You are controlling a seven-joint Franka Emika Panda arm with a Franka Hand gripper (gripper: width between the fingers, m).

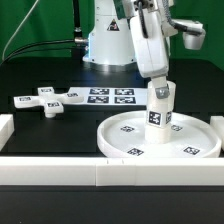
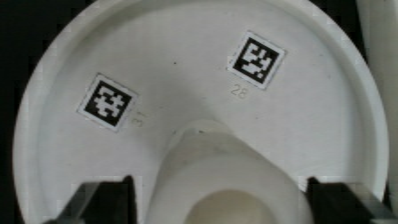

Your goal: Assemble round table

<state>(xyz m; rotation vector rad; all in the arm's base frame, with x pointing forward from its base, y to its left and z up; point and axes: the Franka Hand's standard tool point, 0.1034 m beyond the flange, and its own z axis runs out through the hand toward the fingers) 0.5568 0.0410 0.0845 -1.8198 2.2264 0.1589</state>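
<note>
The large round disc (image 1: 122,146) lies flat on the black table at the exterior view's right, tags on its face; it fills the wrist view (image 2: 160,60). The short thick cylinder (image 1: 160,112) stands upright on the disc's middle, and its top shows in the wrist view (image 2: 228,175). My gripper (image 1: 160,88) hangs straight over the cylinder's top, its fingers (image 2: 103,200) on either side of it and closed on it, so it is gripped. The cross-shaped piece (image 1: 48,100) lies on the table at the exterior view's left.
The marker board (image 1: 110,96) lies between the cross-shaped piece and the robot's base. A white border rail (image 1: 90,172) runs along the front, another (image 1: 5,125) along the exterior view's left edge. A further rail end (image 1: 217,118) shows at the right.
</note>
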